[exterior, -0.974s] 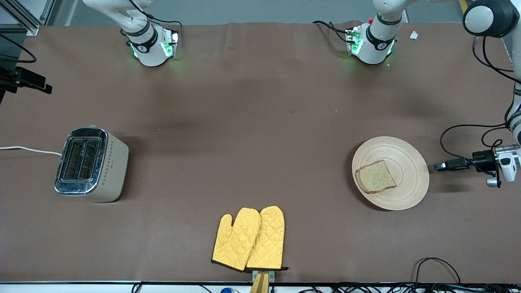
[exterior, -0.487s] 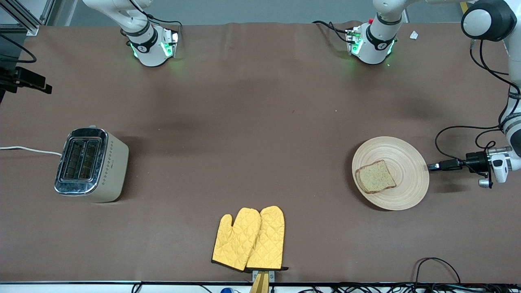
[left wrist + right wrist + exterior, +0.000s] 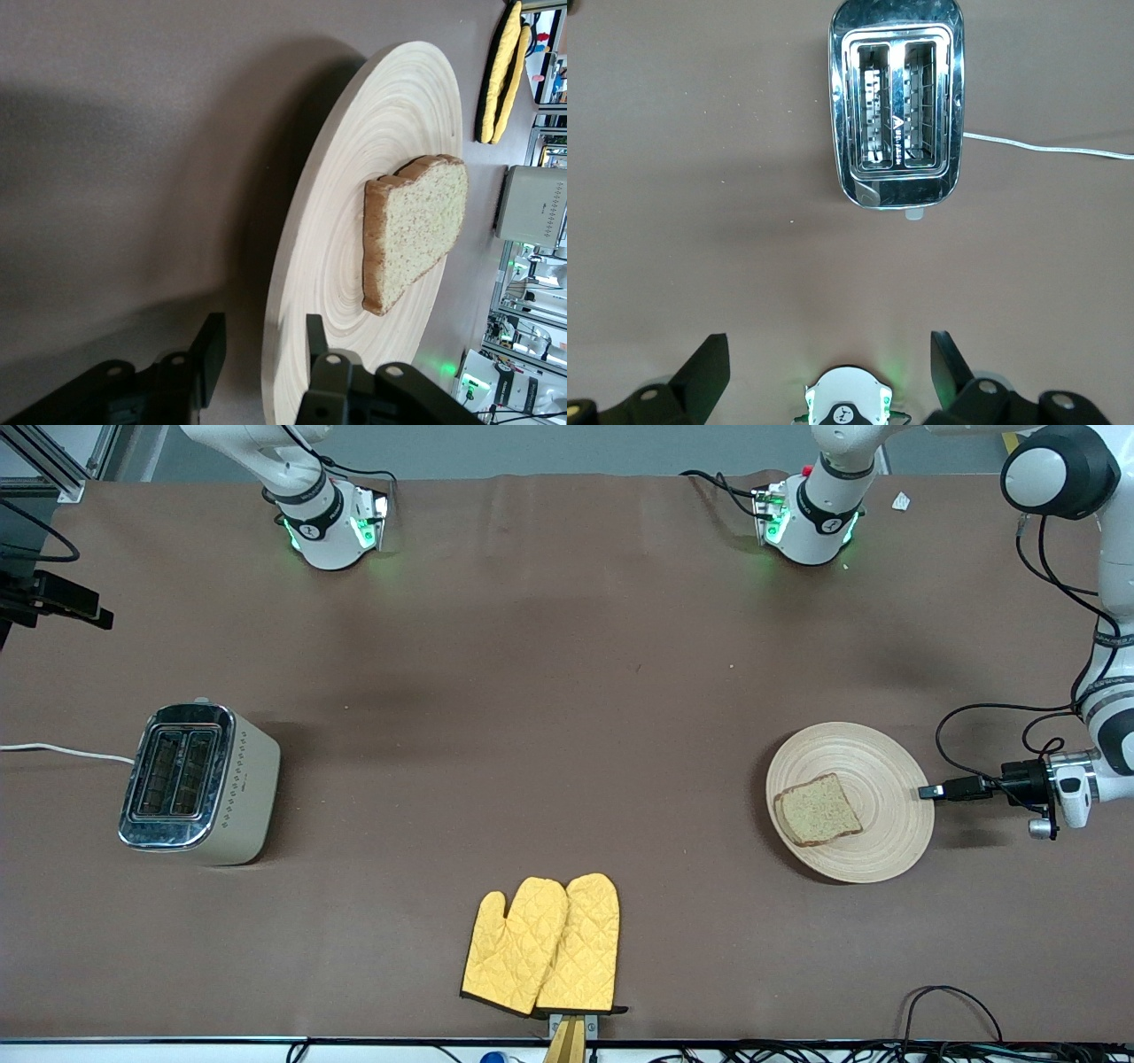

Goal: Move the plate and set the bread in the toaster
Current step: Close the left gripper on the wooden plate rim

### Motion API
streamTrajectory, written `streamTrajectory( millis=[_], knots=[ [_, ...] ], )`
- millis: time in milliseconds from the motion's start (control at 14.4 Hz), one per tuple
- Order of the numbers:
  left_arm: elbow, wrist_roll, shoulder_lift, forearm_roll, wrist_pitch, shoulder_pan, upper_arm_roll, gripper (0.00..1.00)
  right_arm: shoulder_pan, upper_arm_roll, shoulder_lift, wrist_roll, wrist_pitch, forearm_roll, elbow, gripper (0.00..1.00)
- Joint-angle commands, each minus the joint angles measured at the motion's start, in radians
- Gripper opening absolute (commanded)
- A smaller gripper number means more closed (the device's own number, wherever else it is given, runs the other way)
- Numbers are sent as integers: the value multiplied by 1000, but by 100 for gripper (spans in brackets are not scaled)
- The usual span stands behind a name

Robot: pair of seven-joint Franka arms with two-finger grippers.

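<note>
Left gripper (image 3: 262,354) fingers apart astride plate (image 3: 354,159) rim; right gripper (image 3: 830,367) wide open.

Tan ring-grooved plate (image 3: 873,841), speckled brown bread (image 3: 817,810), cream dotted toaster (image 3: 199,783), quilted yellow mitts (image 3: 542,944).

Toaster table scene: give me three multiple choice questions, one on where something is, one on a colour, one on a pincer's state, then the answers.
1. Where is the bread?
A. in the toaster
B. on the plate
C. on the oven mitts

2. What colour are the oven mitts?
A. yellow
B. blue
C. white

3. How is the left pincer?
A. shut on the bread
B. shut on the cord
C. open, straddling the plate's rim

Answers:
1 B: the slice lies on the plate, and the slots of the toaster are empty.
2 A: both quilted mitts are yellow.
3 C: the left wrist view shows one finger on each side of the rim, with gaps.
</note>
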Motion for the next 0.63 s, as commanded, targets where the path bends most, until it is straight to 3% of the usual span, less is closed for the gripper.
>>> streamTrajectory(
  millis=[0,209,557],
  knots=[
    [12,22,12,-24,-8,3,-3,32,-11,5,-4,1,-4,20,-4,100],
    [14,84,18,-24,-8,2,-3,20,-11,5,-4,-1,-4,24,-4,100],
    [14,88,16,-19,-10,2,-5,10,-11,5,-4,-1,-4,24,-4,100]
  ],
)
